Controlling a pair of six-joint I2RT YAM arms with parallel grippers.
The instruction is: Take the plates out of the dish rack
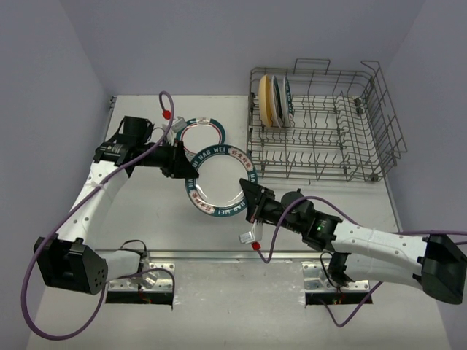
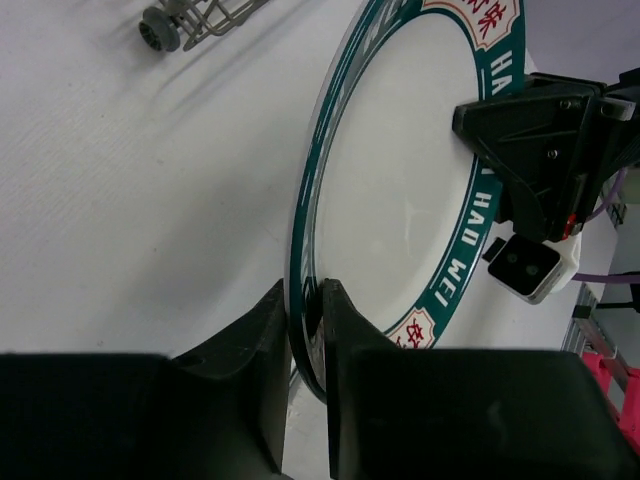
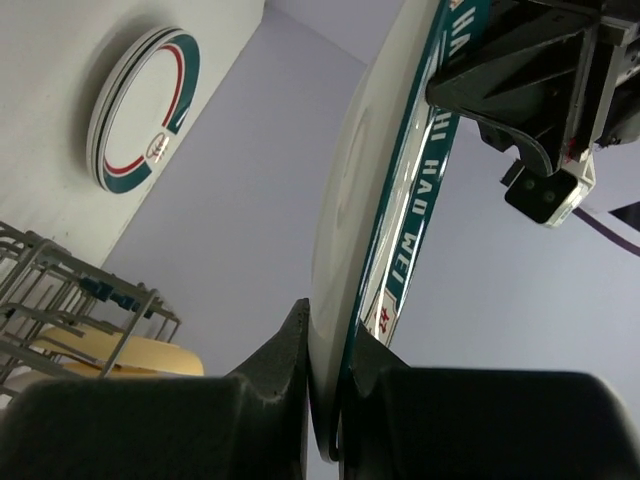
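So, the white table (image 1: pixel 160 226) holds everything. The big grey wire dish rack (image 1: pixel 321 176) sits at the far right corner of the table. Three or so plates stand on edge in the rack's far left end. The yellow plate (image 1: pixel 265 100) is the one most to the left, and the green-rimmed ones (image 1: pixel 286 98) are beside it.

The left arm (image 1: pixel 87 189) comes in from the left edge, and the right arm (image 1: pixel 365 240) comes in from the near right. They meet in the middle of the table.

Between them is one white plate (image 1: pixel 219 179) with a green rim, red signs and white letters. It sits just in front of the rack's near left corner, held up in the air. It does not touch the table.

A small stack of plates (image 1: pixel 202 135) lies flat near the far edge, just behind the held plate.

The left gripper (image 1: pixel 188 171) is pinched on the plate's left rim. The right gripper (image 1: pixel 248 195) is pinched tight on the rim on the other side.
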